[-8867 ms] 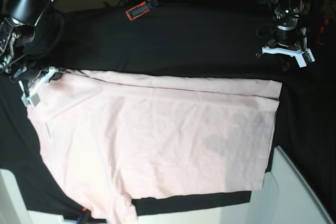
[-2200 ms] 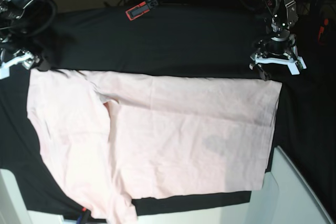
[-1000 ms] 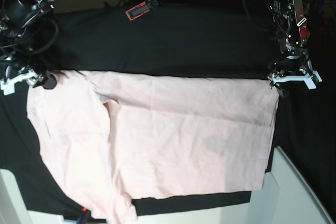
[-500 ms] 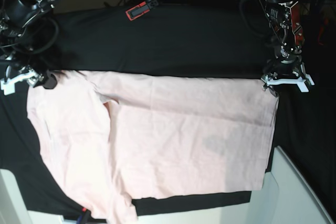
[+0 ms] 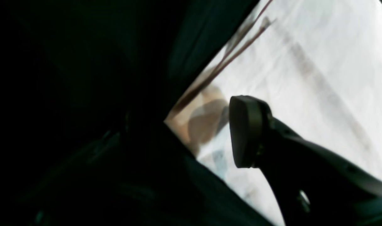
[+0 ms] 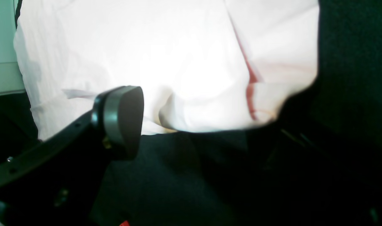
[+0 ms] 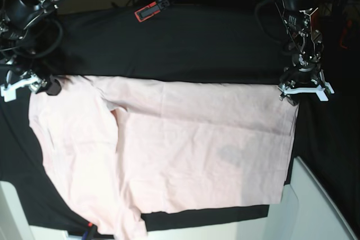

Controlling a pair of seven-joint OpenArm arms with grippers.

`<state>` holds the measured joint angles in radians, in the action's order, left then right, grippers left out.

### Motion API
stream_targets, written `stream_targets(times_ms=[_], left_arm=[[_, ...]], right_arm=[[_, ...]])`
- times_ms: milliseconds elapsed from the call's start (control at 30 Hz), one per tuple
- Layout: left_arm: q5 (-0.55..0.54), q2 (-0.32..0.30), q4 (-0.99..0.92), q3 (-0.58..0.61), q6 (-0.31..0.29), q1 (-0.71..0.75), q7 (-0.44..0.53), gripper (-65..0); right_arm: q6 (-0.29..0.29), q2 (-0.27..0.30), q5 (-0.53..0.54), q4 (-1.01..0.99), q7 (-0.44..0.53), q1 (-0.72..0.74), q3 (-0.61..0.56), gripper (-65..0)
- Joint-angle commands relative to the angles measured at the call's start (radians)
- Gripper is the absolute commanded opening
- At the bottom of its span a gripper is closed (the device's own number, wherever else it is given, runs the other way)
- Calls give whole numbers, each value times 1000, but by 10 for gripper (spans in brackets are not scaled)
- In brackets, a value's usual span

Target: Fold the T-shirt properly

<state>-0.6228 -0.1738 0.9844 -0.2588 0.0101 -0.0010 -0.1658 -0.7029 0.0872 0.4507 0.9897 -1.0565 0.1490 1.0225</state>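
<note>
A pale pink short-sleeved cotton T-shirt (image 7: 169, 150) lies spread flat, plain side up, across a large black cloth (image 7: 185, 43) covering the bench, one sleeve folded inward at the base view's left. The left tool (image 7: 304, 89) sits at the shirt's far corner on that view's right, its jaws apart, one dark pad (image 5: 246, 131) poised just over the pink fabric edge. The right tool (image 7: 22, 84) waits at the opposite far corner, jaws spread wide, gripping nothing. A red-and-black clamp (image 7: 152, 8) rests beyond the cloth.
</note>
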Motion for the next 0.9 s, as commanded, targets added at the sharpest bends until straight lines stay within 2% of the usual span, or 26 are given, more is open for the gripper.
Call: stream_targets(times_ms=[0,267,500,867], left_arm=[[-2,-11,0,-1,0,-17,1,-260],[-2,12,-14,-1,0,-37,2,-260],[-7,13,-26,128,0,-70,2,-262],[-7,30,-43,125,0,-77,2,-267]], right_arm=[[5,12,-7,5,-15,8,-3,-184],[5,12,-7,5,-15,8,-3,-184],[5,10,-7,5,-17,8,-3,-184],[5,10,-10,5,-17,1,-3,-184]])
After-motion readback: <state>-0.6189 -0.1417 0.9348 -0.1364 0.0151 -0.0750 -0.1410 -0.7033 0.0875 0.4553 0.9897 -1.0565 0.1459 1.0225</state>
